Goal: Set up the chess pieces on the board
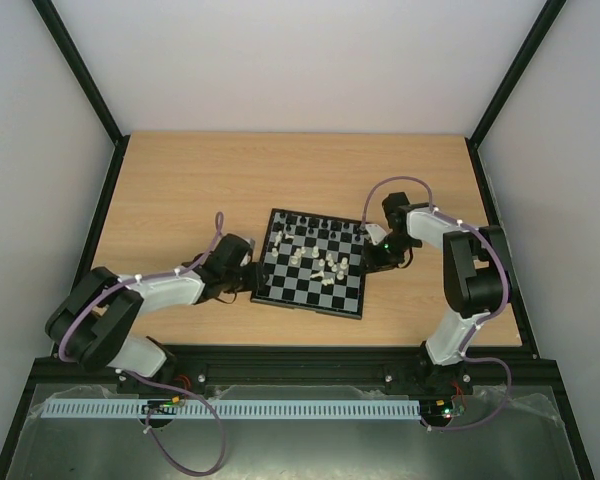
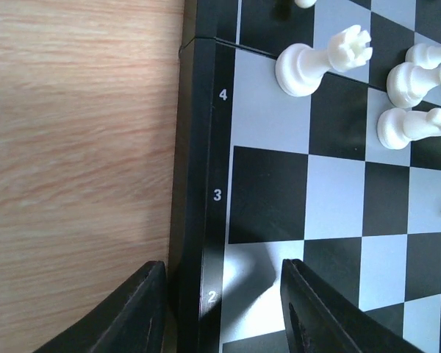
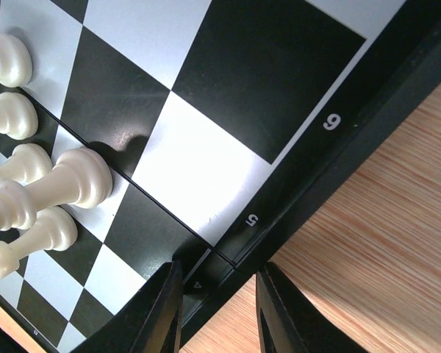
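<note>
Left claw (image 2: 222, 276) sits closest in its wrist view: 2 black fingers apart, astride the board's (image 2: 206, 147) left rim beside the printed 2. The outer finger is over wood, against the rim's outside wall. The inner finger hangs over a pale square and throws a shadow on it. The rim runs through the gap, and the fingers grip nothing. White pieces (image 2: 320, 62) lie further in, from row 4 onward; cannot tell if they are upright or tipped.

Right claw (image 3: 220, 276): fingers also apart, astride the opposite rim by the printed 4, just short of the 5. 1 finger is over the checks, the other over the rim's outer edge and the wood. It holds no piece. White pieces (image 3: 66, 180) bunch a few squares inward.

Top view: the board (image 1: 290, 288) lies mid-surface (image 1: 180, 190), slightly turned, with the left claw (image 1: 248, 268) at its left edge and the right claw (image 1: 372, 255) at its right edge. Black pieces (image 1: 315, 222) line the far rows. White pieces (image 1: 325, 265) are scattered loosely around the middle of the board. Both arms reach in low from their own sides.
</note>
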Controlling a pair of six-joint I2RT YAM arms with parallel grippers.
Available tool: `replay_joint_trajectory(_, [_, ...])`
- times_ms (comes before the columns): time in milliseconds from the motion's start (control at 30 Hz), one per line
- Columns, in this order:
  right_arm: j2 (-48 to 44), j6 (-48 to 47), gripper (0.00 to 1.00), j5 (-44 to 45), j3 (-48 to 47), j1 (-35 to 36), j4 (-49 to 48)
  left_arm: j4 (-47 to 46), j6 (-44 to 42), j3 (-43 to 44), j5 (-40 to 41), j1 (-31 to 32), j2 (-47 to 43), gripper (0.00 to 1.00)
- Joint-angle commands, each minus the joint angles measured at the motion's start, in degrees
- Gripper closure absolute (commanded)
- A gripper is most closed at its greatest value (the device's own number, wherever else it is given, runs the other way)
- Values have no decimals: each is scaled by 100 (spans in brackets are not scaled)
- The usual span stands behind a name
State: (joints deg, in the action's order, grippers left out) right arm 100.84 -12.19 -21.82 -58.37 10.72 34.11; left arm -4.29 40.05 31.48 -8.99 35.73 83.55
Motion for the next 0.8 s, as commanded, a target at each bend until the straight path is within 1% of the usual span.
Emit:
replay_joint_trajectory(0, [330,0,72,190,192,295,-25,44,46,-213,-118,24,-384,55])
replay_joint_trajectory(267, [358,21,72,61,234,343,-30,87,311,-636,-58,134,-922,57])
replay_joint_trajectory(400, [281,79,68,133,240,341,-29,360,411,-619,185,129,-1054,54])
replay_joint_trajectory(467, [172,102,66,304,243,328,-52,609,366,-496,285,128,-1143,50])
replay_joint_trajectory(633, [-188,68,54,669,176,132,23,1431,-22,47,565,128,-1382,41])
replay_joint_trajectory(767, [-528,103,51,734,4,-189,234,1982,-510,636,750,130,-1401,41])
